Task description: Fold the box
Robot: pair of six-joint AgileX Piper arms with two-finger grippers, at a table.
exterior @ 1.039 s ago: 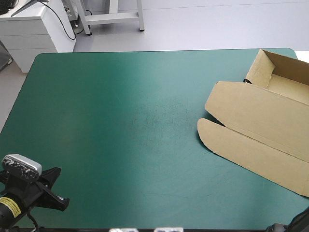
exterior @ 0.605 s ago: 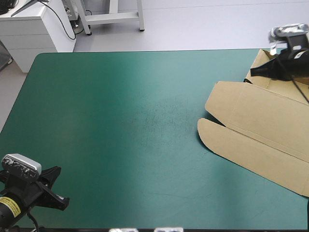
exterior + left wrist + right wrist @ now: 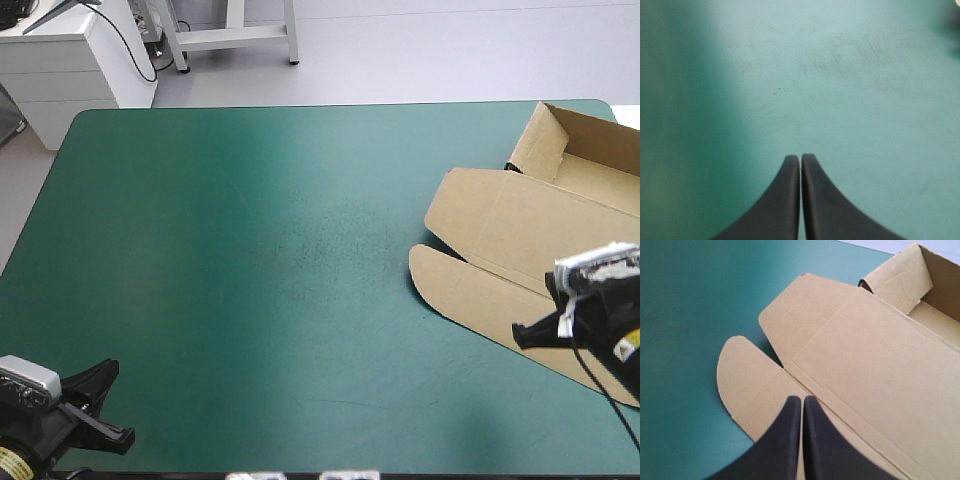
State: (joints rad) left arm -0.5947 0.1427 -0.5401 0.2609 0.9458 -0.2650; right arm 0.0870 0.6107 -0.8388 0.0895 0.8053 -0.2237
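The brown box (image 3: 530, 230) lies at the table's right side as an open tray (image 3: 595, 165) with its lid flat toward the middle. A rounded flap (image 3: 450, 280) ends the lid's near strip. My right gripper (image 3: 520, 333) hovers over that near strip, shut and empty. In the right wrist view its black fingertips (image 3: 802, 399) meet above the crease beside the rounded flap (image 3: 747, 375), with the lid panel (image 3: 865, 355) and tray (image 3: 940, 300) ahead. My left gripper (image 3: 95, 408) sits at the near left corner, shut (image 3: 800, 157) over bare cover, far from the box.
The teal-green cover (image 3: 250, 250) stretches wide between the two grippers. The box reaches the table's right edge, with its raised walls at the far right corner. The near table edge runs just behind my left gripper.
My right gripper, just before high over the tray's far corner, now hangs over the lid's near strip. The left gripper has slipped back toward the near edge. The box has not moved.
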